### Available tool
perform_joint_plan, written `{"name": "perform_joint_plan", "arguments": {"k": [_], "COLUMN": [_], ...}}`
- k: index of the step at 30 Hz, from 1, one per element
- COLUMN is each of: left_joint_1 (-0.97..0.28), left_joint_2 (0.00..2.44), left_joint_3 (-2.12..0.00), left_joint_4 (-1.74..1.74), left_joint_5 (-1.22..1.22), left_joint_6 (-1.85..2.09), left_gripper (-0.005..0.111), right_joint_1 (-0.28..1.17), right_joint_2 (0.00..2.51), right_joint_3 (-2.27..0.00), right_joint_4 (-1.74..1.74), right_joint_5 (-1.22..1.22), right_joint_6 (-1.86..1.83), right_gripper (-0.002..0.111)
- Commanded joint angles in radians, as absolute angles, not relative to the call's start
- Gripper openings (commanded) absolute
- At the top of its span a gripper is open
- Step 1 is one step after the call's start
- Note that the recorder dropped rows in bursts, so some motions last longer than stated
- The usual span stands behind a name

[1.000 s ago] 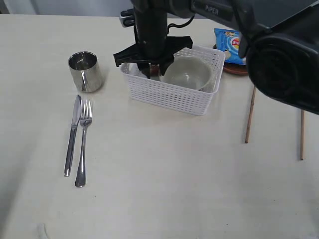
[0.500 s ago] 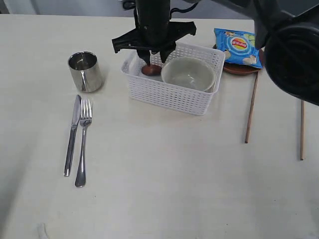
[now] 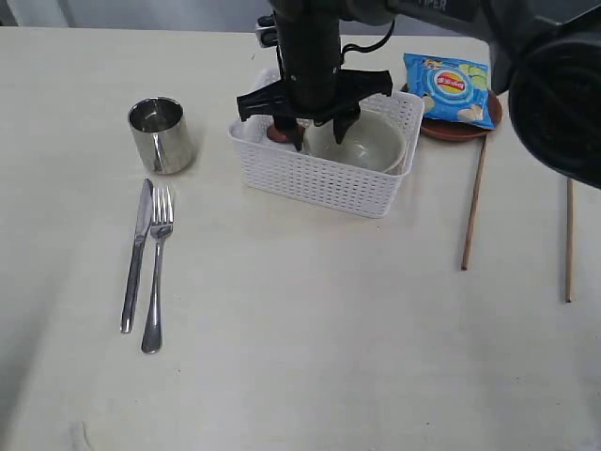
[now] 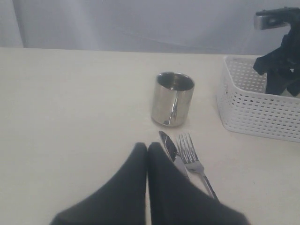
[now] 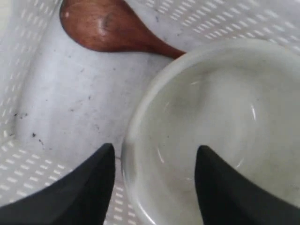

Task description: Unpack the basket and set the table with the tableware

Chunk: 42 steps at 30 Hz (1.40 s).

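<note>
Since the earlier frame: right gripper (image 3: 322, 134) shifts off the spoon (image 3: 278, 133) end of the basket (image 3: 319, 183) toward the bowl (image 3: 362, 141), and its jaws stand wider. Right wrist view confirms it. The claw is apart and empty, with one finger outside the bowl wall over the basket floor and the other over the bowl's inside. The near rim runs between them. No contact visible yet.

Layout:
- Bowl sits upright in the basket's right half.
- Spoon lies on the basket floor beside the bowl. Its handle end is hidden by the bowl rim.
- Cup (image 3: 161, 134), knife (image 3: 136, 254) and fork (image 3: 157, 268) are already out on the table (image 3: 300, 357), left side.
- Chopsticks (image 3: 472, 211) lie right of the basket.
- Plate (image 3: 441, 130) sits right of the basket, by its back corner, with the chip bag (image 3: 449, 86) on it.
- Left gripper (image 4: 147, 157) is pressed together on nothing, hovering near knife and fork.

Step in hand, as judged: pinch the bowl by its rim and lift it out. Notes for doing it well:
- Lower until the pads overlap the wall well below the lip.
- Keep the outer finger clear of the lattice side and the spoon.
- Close squarely, since the smooth curved wall may slip.
- Lift straight up so the light basket is not dragged along.
</note>
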<state>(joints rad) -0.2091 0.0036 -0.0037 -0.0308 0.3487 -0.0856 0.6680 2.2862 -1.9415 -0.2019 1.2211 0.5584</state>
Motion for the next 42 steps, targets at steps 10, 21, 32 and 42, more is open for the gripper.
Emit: {"name": "perform_joint_plan", "arguments": {"k": [10,21,32,42], "left_joint_1": [-0.214,-0.214,-0.214,-0.214], "left_joint_2": [0.0,0.0,0.0,0.0], "left_joint_3": [0.0,0.0,0.0,0.0], "left_joint_4": [-0.03,-0.03,-0.03,-0.03], "left_joint_5": [0.347,0.347,0.347,0.347], "left_joint_6": [-0.083,-0.083,-0.083,-0.083], "left_gripper": [0.0,0.0,0.0,0.0], "right_joint_1": [0.652,0.654,0.654,0.654], "right_joint_2": [2.338,2.265,2.215,2.143], "right_joint_3": [-1.94,-1.949,-1.988,-1.988], "right_joint_4": [-0.217,-0.23,-0.184,-0.37], "right_joint_5": [1.221,1.221,1.221,1.221], "right_joint_6": [0.576,0.522,0.511,0.465], "right_gripper": [0.019,0.005,0.056,0.053]}}
